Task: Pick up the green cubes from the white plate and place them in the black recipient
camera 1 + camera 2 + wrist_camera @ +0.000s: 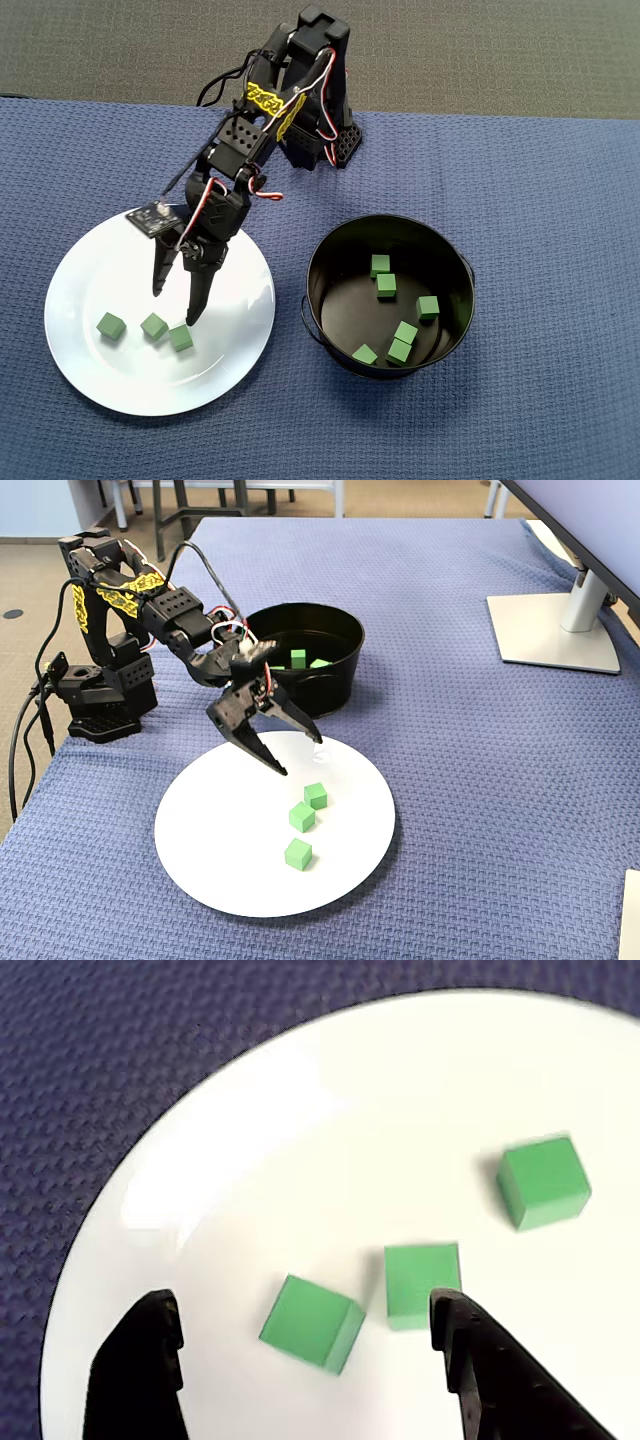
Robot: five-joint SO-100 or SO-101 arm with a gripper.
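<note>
From the overhead view, your gripper (175, 306) hangs over the white plate (110, 385) with its jaws spread and nothing between them, fingertips pointing toward three green cubes on the plate: one at the left (111, 325), one in the middle (154, 326) and one at the right (181, 337), which sits just beside the longer fingertip. The black bucket (325, 255) stands just to the right of the plate and already holds six green cubes (386, 285) on its floor, so by my reckoning you are two-thirds done. In the wrist view, the two dark fingers (140, 1370) frame the nearer pair of cubes: one tilted cube (310, 1322) lies in the gap, and a second (420, 1280) sits just ahead of the right-hand finger, partly overlapped by its tip, with the third (543, 1182) farther off. That is your risk: if you descend as you are, that finger may land on or shove the second cube, and closing could pinch two at once or squirt one across the glossy plate. In the fixed view, the gripper (295, 752) is clearly above the plate (200, 840), well clear of the cubes (316, 795), and the bucket's tall wall (335, 675) lies close behind, so carry high enough not to clip its rim.
</note>
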